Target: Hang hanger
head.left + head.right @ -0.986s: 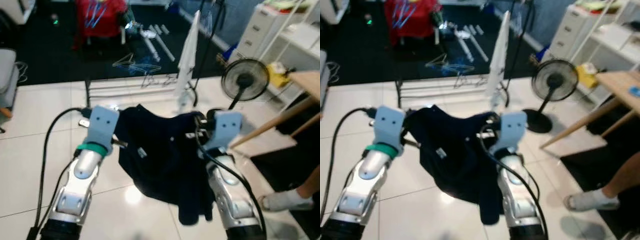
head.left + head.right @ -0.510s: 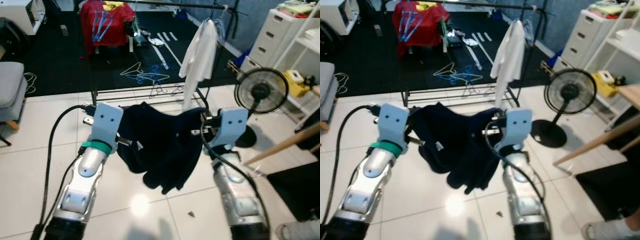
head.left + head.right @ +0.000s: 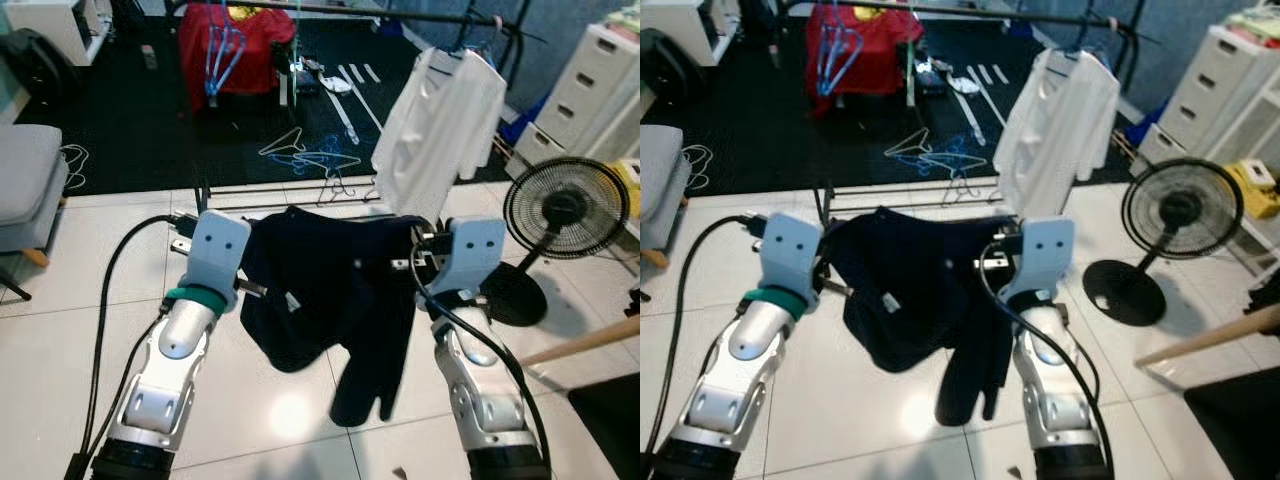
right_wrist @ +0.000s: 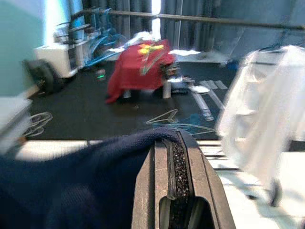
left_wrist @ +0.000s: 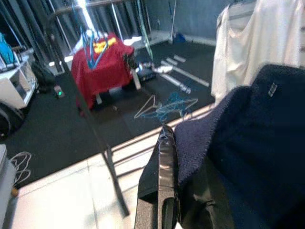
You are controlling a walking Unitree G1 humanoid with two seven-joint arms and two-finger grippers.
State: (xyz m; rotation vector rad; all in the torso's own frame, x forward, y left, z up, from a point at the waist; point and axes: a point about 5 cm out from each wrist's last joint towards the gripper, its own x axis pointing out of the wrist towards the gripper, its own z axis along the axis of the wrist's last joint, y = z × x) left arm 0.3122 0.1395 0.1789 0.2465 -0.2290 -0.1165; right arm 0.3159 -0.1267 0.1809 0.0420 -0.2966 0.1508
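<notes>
A dark navy garment (image 3: 330,290) hangs spread between my two grippers at chest height above the white tile floor, one sleeve dangling low. My left gripper (image 5: 167,157) is shut on its left shoulder edge. The right gripper (image 4: 172,157) is shut on its right edge. I cannot make out a hanger inside the cloth. Ahead stands a black clothes rack with its rail (image 3: 380,14) across the top. A white shirt (image 3: 435,130) hangs from the rail at the right, just beyond the right gripper.
A red garment (image 3: 230,50) lies draped over furniture further back at the left, with blue hangers hanging from the rail in front of it. Loose hangers (image 3: 310,160) lie on the dark carpet under the rack. A standing fan (image 3: 565,210) and drawers (image 3: 600,90) are at the right, a grey seat (image 3: 30,180) at the left.
The camera has tilted up and shifted, so the rack and the white shirt sit closer and larger. Both grippers still hold the navy garment, whose sleeve now dangles lower.
</notes>
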